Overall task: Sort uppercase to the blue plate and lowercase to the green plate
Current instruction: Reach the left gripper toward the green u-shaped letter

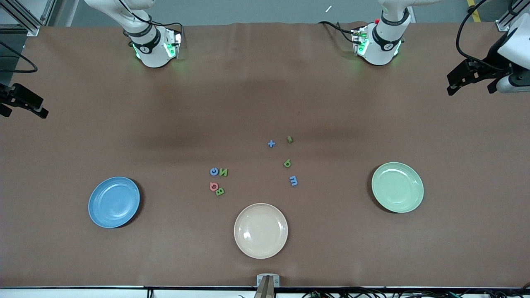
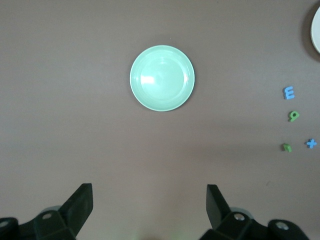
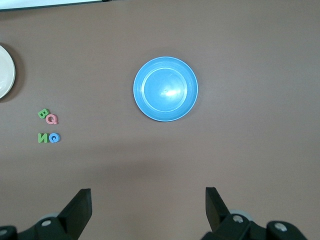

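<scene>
The blue plate (image 1: 114, 202) (image 3: 165, 89) lies toward the right arm's end, the green plate (image 1: 397, 187) (image 2: 162, 78) toward the left arm's end. Between them sit two groups of toy letters. The uppercase group is a blue Q (image 1: 214, 171), green N (image 1: 223, 172), red Q-like ring (image 1: 213, 186) and green B (image 1: 220, 191). The lowercase group is a blue x (image 1: 271, 143), green n shape (image 1: 290, 139), green p shape (image 1: 287, 163) and blue m (image 1: 293, 180). My left gripper (image 1: 470, 87) (image 2: 150, 200) hangs open high over the left arm's end. My right gripper (image 1: 22, 111) (image 3: 148, 202) hangs open high over the right arm's end. Neither holds anything.
A cream plate (image 1: 261, 230) lies nearer the front camera than both letter groups, between the two coloured plates. Brown cloth covers the whole table. Both arm bases (image 1: 153, 45) (image 1: 379, 43) stand along the table's back edge.
</scene>
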You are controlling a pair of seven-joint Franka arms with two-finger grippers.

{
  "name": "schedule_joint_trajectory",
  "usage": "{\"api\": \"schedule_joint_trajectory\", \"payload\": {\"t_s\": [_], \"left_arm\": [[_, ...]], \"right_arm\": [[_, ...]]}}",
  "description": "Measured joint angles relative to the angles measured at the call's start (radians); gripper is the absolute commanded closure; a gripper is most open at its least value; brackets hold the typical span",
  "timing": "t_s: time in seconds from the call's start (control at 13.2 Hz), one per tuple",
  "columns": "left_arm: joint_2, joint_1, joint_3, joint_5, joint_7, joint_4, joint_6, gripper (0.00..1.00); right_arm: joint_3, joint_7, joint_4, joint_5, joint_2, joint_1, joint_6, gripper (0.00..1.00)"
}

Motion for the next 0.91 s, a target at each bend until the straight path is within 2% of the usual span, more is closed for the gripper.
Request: {"api": "schedule_joint_trajectory", "payload": {"t_s": [0.3, 0.68, 0.91], "left_arm": [[0.020, 0.000, -0.003, 0.000, 0.000, 0.004, -0.014, 0.00], [0.160, -0.006, -0.005, -0.010, -0.006, 0.055, 0.001, 0.00], [0.242, -0.054, -0.020, -0.010, -0.087, 0.012, 0.148, 0.00]], "right_arm": [[0.000, 0.000, 0.000, 0.000, 0.000, 0.000, 0.000, 0.00], [0.000, 0.001, 0.000, 0.000, 0.000, 0.000, -0.009, 0.00], [0.000, 0.001, 0.000, 0.000, 0.000, 0.000, -0.010, 0.00]]}}
